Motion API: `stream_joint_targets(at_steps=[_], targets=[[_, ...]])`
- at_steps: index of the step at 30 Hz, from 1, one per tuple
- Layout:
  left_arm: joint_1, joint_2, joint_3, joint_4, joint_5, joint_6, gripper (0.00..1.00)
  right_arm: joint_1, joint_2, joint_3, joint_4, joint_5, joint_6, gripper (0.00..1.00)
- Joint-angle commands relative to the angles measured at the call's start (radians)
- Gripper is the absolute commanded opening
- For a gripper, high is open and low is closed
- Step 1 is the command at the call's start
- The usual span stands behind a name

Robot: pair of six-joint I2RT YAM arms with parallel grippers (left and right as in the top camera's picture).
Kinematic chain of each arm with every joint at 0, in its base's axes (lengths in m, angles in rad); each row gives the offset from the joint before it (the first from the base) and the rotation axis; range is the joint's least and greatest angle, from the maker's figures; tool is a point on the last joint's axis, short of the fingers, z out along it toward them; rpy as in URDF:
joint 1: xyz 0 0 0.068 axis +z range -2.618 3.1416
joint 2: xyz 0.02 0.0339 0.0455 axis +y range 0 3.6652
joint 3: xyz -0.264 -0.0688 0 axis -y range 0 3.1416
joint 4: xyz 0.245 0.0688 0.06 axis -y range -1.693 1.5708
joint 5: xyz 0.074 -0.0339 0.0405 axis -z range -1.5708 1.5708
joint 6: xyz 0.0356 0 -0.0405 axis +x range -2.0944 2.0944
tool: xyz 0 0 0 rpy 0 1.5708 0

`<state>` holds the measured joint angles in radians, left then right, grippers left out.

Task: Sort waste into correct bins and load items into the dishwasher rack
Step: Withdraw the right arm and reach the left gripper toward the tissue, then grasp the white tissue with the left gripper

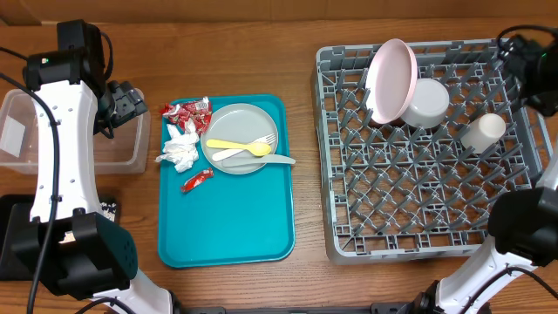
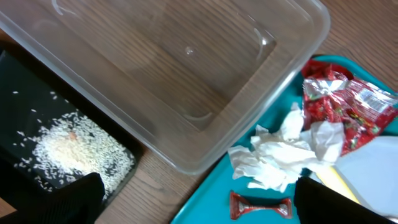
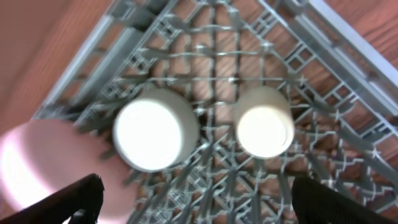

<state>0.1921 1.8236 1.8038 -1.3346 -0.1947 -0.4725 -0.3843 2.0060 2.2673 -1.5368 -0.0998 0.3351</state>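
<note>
The clear tub [image 1: 131, 144] [image 2: 186, 74] stands empty at the left. The black tray [image 1: 13, 235] [image 2: 25, 93] holds rice grains [image 2: 68, 146]. On the teal tray lie red wrappers [image 1: 186, 111] [image 2: 345, 102], a white napkin [image 1: 181, 150] [image 2: 280, 155] and one more red wrapper [image 1: 196, 180] [image 2: 261, 204]. The grey plate [image 1: 240, 126] carries a yellow spoon [image 1: 240, 146] and a white fork [image 1: 266, 160]. The rack [image 1: 418, 218] holds the pink plate [image 1: 392, 78] [image 3: 37, 168], the bowl [image 1: 427, 103] [image 3: 155, 134] and the cup [image 1: 484, 131] [image 3: 264, 121]. My left gripper [image 1: 126, 100] [image 2: 199, 208] is open above the tub's edge. My right gripper [image 1: 521, 63] [image 3: 202, 199] is open above the rack.
The teal serving tray [image 1: 227, 227] [image 2: 205, 199] lies between the tub and the rack. The front half of the rack shows only its upright pegs. Bare wooden table [image 1: 305, 174] runs between tray and rack.
</note>
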Motion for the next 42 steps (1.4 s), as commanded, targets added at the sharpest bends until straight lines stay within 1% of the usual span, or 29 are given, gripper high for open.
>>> stream_joint_targets(at_steps=[1,3,4,7,8,11,13,18,21,23,28,33,38,40,42], targets=[[0.005,0.007,0.011,-0.004,0.095,-0.004,1.00,0.003,-0.008,0.125,-0.053,-0.182,-0.080,1.00],[0.005,0.007,0.011,-0.003,0.175,0.022,1.00,0.003,-0.009,0.157,-0.076,-0.318,-0.153,1.00],[0.005,0.007,0.011,-0.003,0.223,0.045,1.00,0.004,-0.009,0.167,-0.087,-0.414,-0.200,1.00],[0.000,0.007,0.011,-0.003,0.350,0.127,1.00,0.017,-0.008,0.169,-0.108,-0.611,-0.317,1.00],[-0.005,0.007,0.011,-0.003,0.397,0.176,1.00,0.030,-0.008,0.169,-0.111,-0.639,-0.356,1.00],[-0.028,0.007,0.011,-0.009,0.454,0.244,1.00,0.059,-0.008,0.169,-0.094,-0.607,-0.362,1.00],[-0.052,0.007,0.011,-0.021,0.454,0.251,1.00,0.075,-0.008,0.169,-0.084,-0.601,-0.362,1.00],[-0.138,0.007,0.011,-0.010,0.432,0.260,0.95,0.145,-0.007,0.169,-0.081,-0.601,-0.362,1.00],[-0.179,0.007,0.011,0.009,0.360,0.259,0.96,0.189,-0.007,0.169,-0.077,-0.590,-0.362,1.00],[-0.193,0.007,0.011,0.007,0.317,0.259,1.00,0.212,-0.007,0.169,-0.061,-0.556,-0.362,1.00],[-0.189,0.007,0.011,-0.069,0.205,0.233,1.00,0.235,-0.007,0.169,-0.044,-0.425,-0.362,1.00],[-0.179,0.007,0.011,-0.143,0.206,0.201,1.00,0.234,-0.007,0.169,-0.043,-0.386,-0.362,1.00],[-0.187,0.008,-0.015,-0.129,0.204,0.220,1.00,0.233,-0.007,0.169,-0.043,-0.386,-0.362,1.00],[-0.187,0.009,-0.051,-0.094,0.159,0.230,1.00,0.233,-0.007,0.169,-0.043,-0.386,-0.362,1.00],[-0.186,0.009,-0.110,-0.036,0.146,0.233,1.00,0.233,-0.007,0.169,-0.043,-0.386,-0.362,1.00]])
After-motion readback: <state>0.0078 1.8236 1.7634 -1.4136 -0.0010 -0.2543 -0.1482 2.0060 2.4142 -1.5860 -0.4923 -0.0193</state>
